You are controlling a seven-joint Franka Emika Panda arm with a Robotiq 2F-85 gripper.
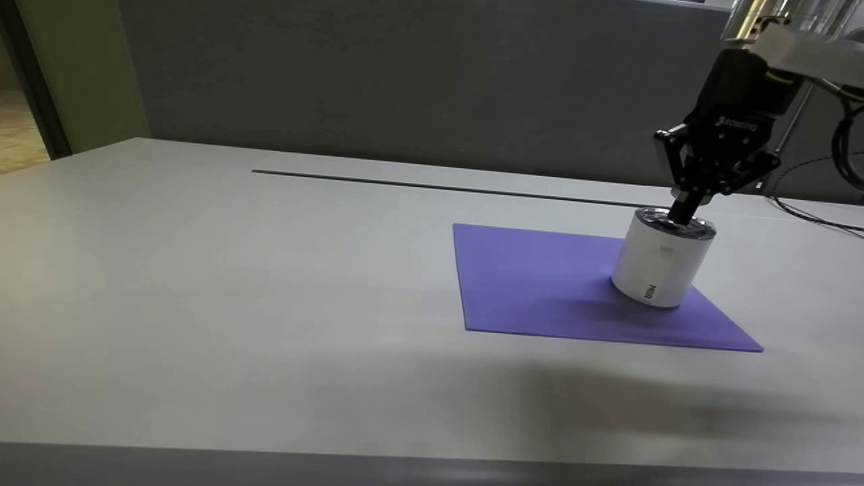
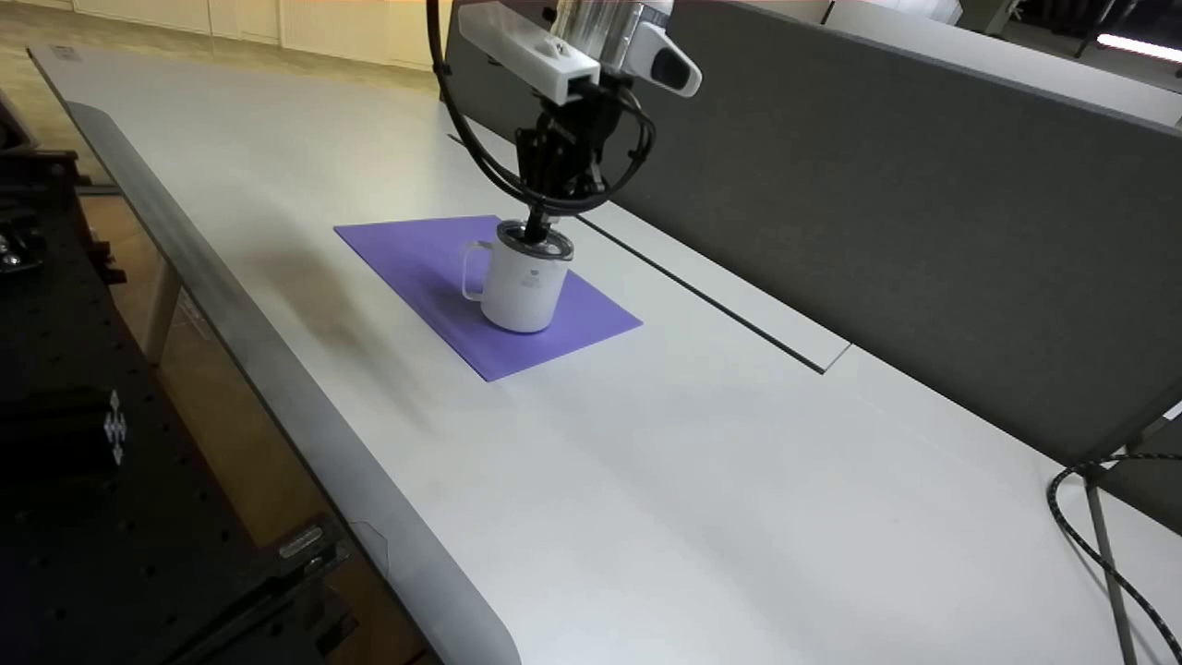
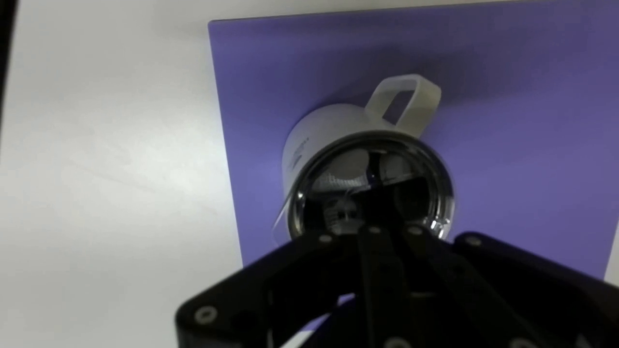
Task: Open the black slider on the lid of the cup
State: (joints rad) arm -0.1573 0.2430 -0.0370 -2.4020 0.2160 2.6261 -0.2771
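The black slider is proving hard to discern on the round, dark, silvery-rimmed lid (image 3: 346, 166). The squat white cylindrical cup (image 1: 652, 270) is standing on a purple mat (image 1: 533, 277) between the long edges of the pale worktop (image 1: 270, 304). The black gripper (image 1: 683, 214) is pointing down at the lid, fingers closed together.

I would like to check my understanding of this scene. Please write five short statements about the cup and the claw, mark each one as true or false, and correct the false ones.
1. The white cup stands on the purple mat. True.
2. The cup has no cover. False: the lid is on it.
3. The cup has a handle. True.
4. The claw points down at the lid, not at the handle. True.
5. The claw is wide open. False: its fingers are close together.
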